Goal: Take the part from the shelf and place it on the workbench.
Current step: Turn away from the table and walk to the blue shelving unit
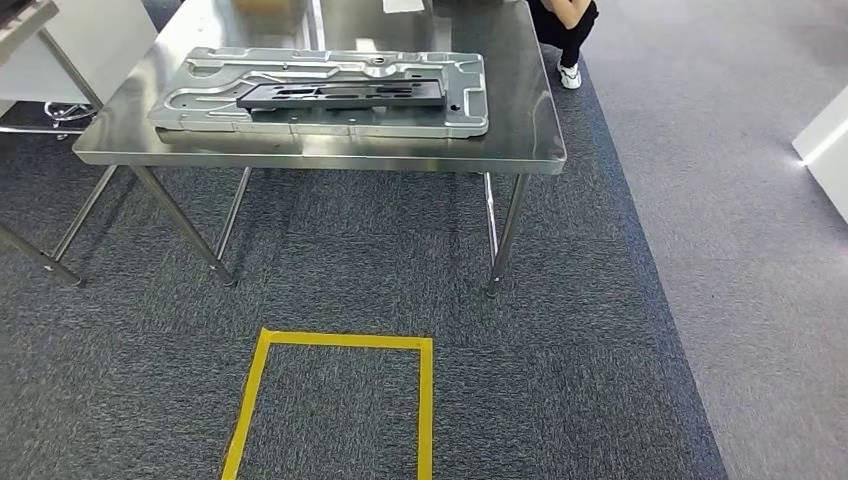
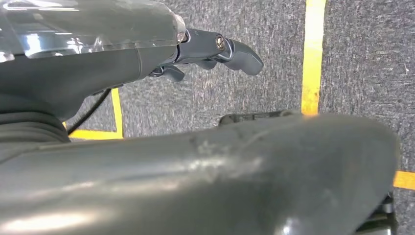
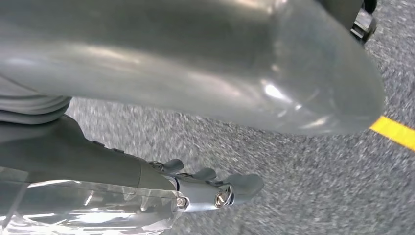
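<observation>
A large grey stamped metal part (image 1: 200,100) lies flat on the steel workbench (image 1: 320,160) ahead of me, near its front edge. A flat black piece (image 1: 340,95) rests on top of the grey part. My left hand (image 2: 205,51) hangs beside my body over the carpet, fingers stretched out and holding nothing. My right hand (image 3: 205,188) hangs the same way on the other side, fingers apart and empty.
A yellow taped square (image 1: 340,342) marks the carpet in front of the workbench. A person (image 1: 565,30) crouches at the bench's far right corner. A white cabinet and a second table (image 1: 60,50) stand at the left, and a white unit (image 1: 825,150) at the right.
</observation>
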